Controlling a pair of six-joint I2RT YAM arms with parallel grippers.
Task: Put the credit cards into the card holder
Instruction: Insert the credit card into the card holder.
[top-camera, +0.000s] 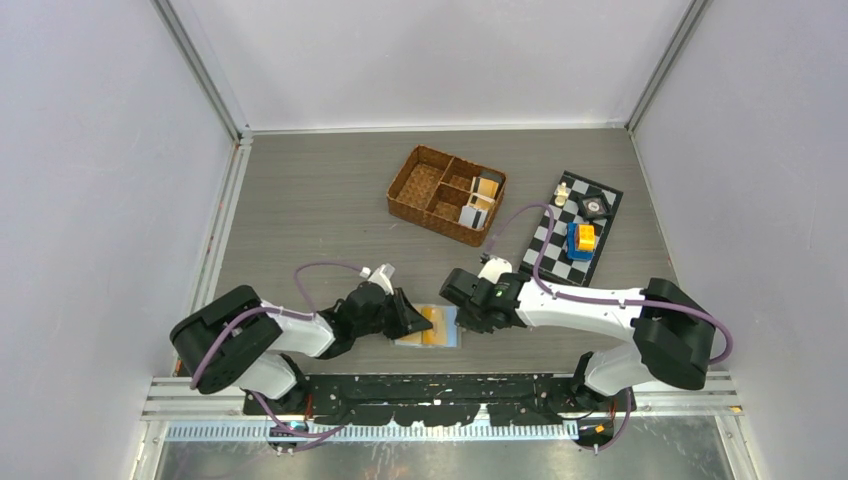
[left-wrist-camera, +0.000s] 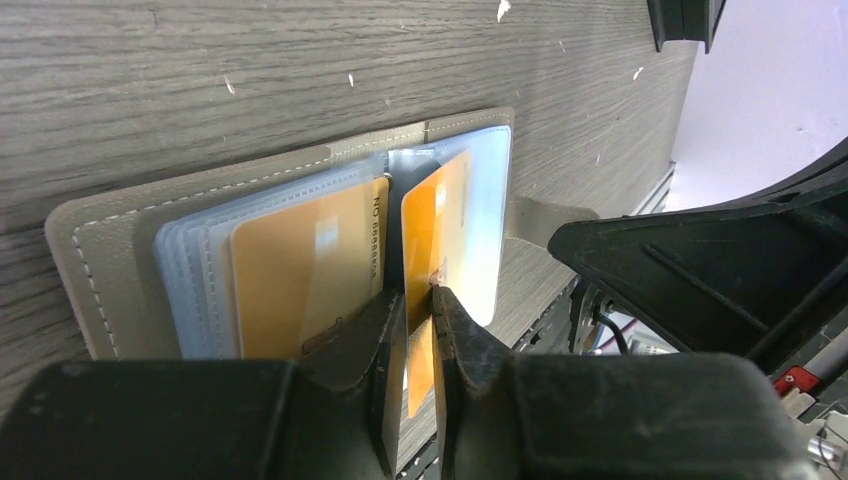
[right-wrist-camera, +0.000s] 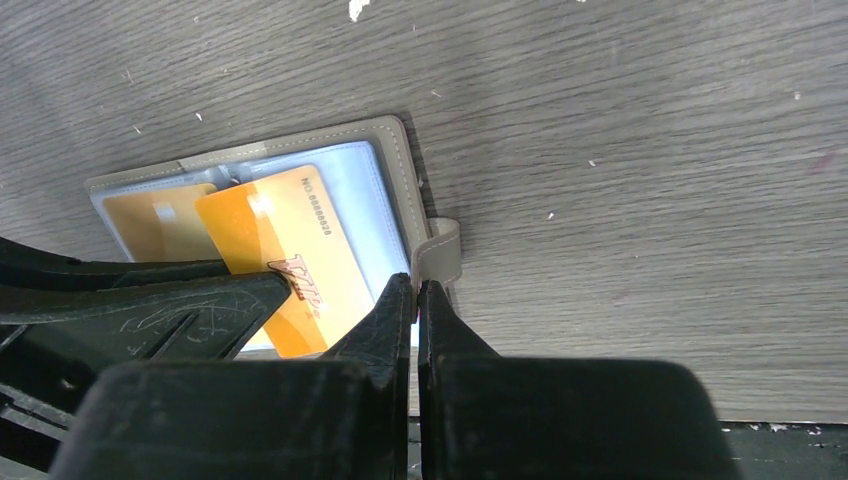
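The fingers (left-wrist-camera: 460, 345) of the left gripper (left-wrist-camera: 418, 303) are slightly open around the near edge of an orange card (left-wrist-camera: 437, 225), which is skewed over the right-hand page of the open card holder (left-wrist-camera: 100, 250). The fingers (right-wrist-camera: 385, 320) of the right gripper (right-wrist-camera: 416, 295) are pressed almost together, and a sliver of the holder's right edge appears to be pinched between them, just beside the snap tab (right-wrist-camera: 440, 252). The holder is laid open on the counter (top-camera: 320, 200) between the two grippers, close to the arm bases. A second orange card (left-wrist-camera: 300, 270) is already seated in a clear sleeve (left-wrist-camera: 190, 270) on the left page.

Whether the skewed card's far corner is inside a sleeve mouth cannot be told. Because the card is skewed, its leading corner is likely to be caught on the plastic lip, so that the sleeve is buckled or the card is slid over the page instead of into a pocket. The card is not gripped now, so it could be pivoted or pushed out when resistance is met. Should the right-hand pinch be lost, the holder could be shoved across the counter or folded shut. The grippers are set very near each other, so contact between them is also to be feared.

More cards (top-camera: 474, 212) are stood in the wicker basket (top-camera: 406, 178), well apart toward the far side, near a checkered mat (top-camera: 548, 245).
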